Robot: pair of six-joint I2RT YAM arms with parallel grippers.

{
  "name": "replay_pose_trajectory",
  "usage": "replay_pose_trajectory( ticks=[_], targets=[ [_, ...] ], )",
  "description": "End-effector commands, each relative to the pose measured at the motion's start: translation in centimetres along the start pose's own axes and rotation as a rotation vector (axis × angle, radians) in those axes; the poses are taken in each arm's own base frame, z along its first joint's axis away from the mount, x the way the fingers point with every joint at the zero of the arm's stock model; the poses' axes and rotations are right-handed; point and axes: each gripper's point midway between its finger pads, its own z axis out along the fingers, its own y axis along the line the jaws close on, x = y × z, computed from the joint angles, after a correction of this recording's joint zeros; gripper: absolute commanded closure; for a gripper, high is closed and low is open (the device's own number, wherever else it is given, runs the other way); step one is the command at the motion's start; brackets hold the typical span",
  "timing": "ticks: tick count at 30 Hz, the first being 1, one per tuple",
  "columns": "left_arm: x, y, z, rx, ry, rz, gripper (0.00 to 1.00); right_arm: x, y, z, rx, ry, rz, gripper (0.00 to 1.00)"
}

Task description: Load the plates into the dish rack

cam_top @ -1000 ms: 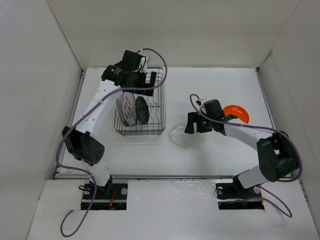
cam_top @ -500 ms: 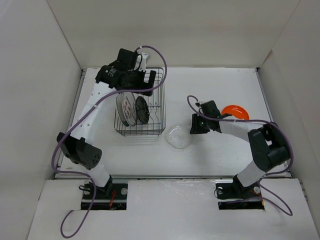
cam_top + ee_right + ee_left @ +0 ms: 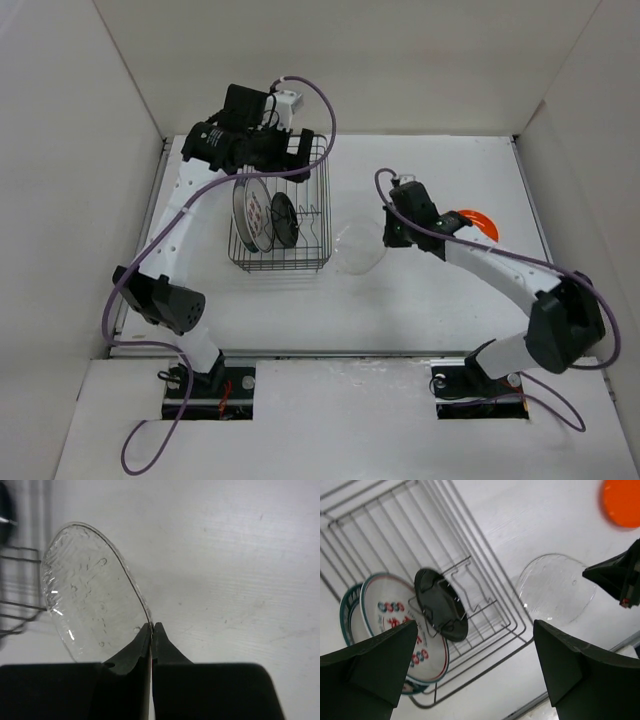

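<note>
White matte table (image 3: 450, 290), plain white walls around. My right gripper (image 3: 152, 627) is pressed together on the thin rim of the clear glass plate (image 3: 90, 605), which sits just beside the wire dish rack (image 3: 322, 215); my left gripper (image 3: 475, 630) hangs spread above the rack. The glass looks light, stiff, slick and brittle, so this edge pinch may slip.

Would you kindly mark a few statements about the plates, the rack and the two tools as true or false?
1. The right tool is shut on the rim of the clear glass plate. True.
2. The orange plate stands in the dish rack. False: it lies on the table, outside the rack.
3. The left tool is open and holds nothing. True.
4. The black plate lies flat on the table. False: it stands on edge in the rack.
</note>
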Motion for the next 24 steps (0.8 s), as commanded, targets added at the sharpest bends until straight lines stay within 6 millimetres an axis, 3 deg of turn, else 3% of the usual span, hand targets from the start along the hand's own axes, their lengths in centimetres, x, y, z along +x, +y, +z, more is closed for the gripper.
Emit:
replay_pose_trajectory(
  ticks=[1,5,8,14,19,21,22,24],
  targets=[
    [-4.1,-2.9,-1.9,0.159,-0.131,0.096,0.00,-7.8,1.5,-8.4,0.125,-0.287,0.007,1.00],
    [-3.3,-6.7,-1.2,0.402,-0.108,0.192,0.00,-9.6,3.3,-13.0,0.102,-0.386,-0.008,1.00],
    [-2.4,-8.1,-0.2,0.466,-0.103,0.256,0.00,-10.7,5.2,-15.9,-0.030,-0.472,0.018,1.00],
    [-1.0,-9.1,1.9,0.539,-0.040,0.249,0.00,-11.4,5.1,-18.7,-0.091,-0.553,0.048,1.00],
    [0.4,-11.5,1.4,0.730,0.000,0.257,0.04,-12.3,5.3,-20.7,-0.140,-0.637,0.071,1.00],
    [1.0,-12.2,0.8,0.798,0.013,0.271,0.16,-12.8,5.7,-21.2,-0.172,-0.666,0.080,1.00],
    [1.0,-12.5,0.7,0.829,0.018,0.274,0.37,-12.8,5.6,-21.3,-0.173,-0.674,0.074,1.00],
    [1.6,-13.1,0.1,0.891,0.041,0.262,0.63,-12.7,5.6,-21.2,-0.175,-0.677,0.075,1.00]
  ],
)
